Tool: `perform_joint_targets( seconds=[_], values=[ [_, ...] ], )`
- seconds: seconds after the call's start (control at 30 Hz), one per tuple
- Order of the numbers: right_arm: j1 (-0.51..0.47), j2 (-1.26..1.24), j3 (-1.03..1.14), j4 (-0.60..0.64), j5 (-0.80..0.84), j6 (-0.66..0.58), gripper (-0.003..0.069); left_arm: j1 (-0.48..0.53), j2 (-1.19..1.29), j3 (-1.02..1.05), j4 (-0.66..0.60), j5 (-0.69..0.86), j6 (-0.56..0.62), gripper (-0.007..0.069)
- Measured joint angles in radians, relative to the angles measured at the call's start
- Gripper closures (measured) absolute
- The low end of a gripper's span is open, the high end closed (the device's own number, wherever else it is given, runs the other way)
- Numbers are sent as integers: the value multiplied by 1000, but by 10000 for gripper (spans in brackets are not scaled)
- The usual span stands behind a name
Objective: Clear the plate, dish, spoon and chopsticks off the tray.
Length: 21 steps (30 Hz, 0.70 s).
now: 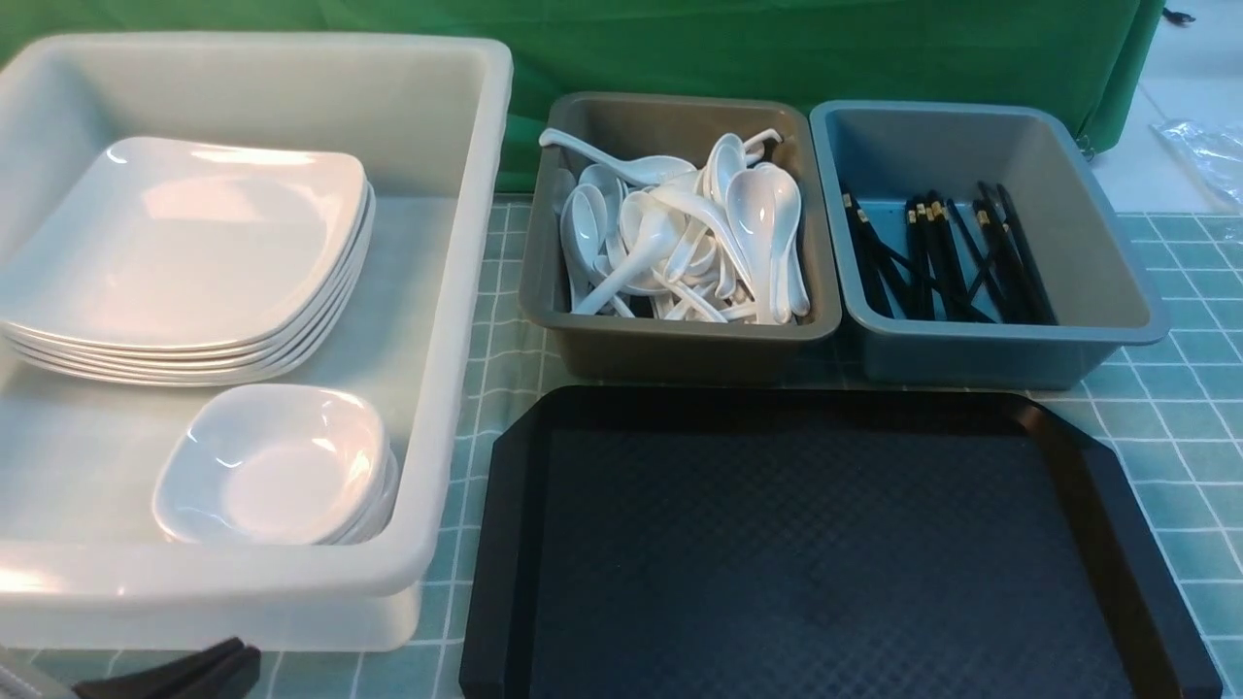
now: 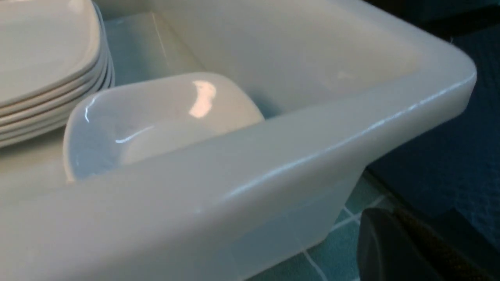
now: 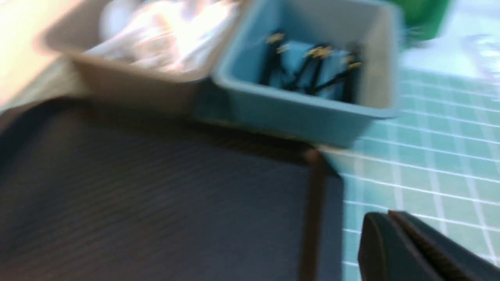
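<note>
The black tray lies near the front with nothing on its textured floor. Large white plates are stacked in the white tub, and small white dishes are stacked in front of them. White spoons fill the grey bin. Black chopsticks lie in the blue-grey bin. My left gripper is shut and empty, low at the tub's near corner. My right gripper is shut and empty high up, nearer the front than the tray's far right corner; it is outside the front view.
The white tub stands left of the tray. The grey bin and the blue-grey bin stand side by side behind it. A teal checked cloth covers the table, and a green backdrop hangs behind.
</note>
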<state>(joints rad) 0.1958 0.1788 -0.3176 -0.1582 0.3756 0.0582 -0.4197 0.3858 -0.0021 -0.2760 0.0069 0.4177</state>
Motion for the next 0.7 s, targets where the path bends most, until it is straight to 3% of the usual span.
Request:
perform_joint_targets(
  seconds=[0.2,0.7],
  values=[
    [-86,-169,297,33,-136,10,643,0,0,8,3,7,0,610],
    [-102,-177,323,45,-144,-22,640,0,0,8,8,7,2,608]
  ],
)
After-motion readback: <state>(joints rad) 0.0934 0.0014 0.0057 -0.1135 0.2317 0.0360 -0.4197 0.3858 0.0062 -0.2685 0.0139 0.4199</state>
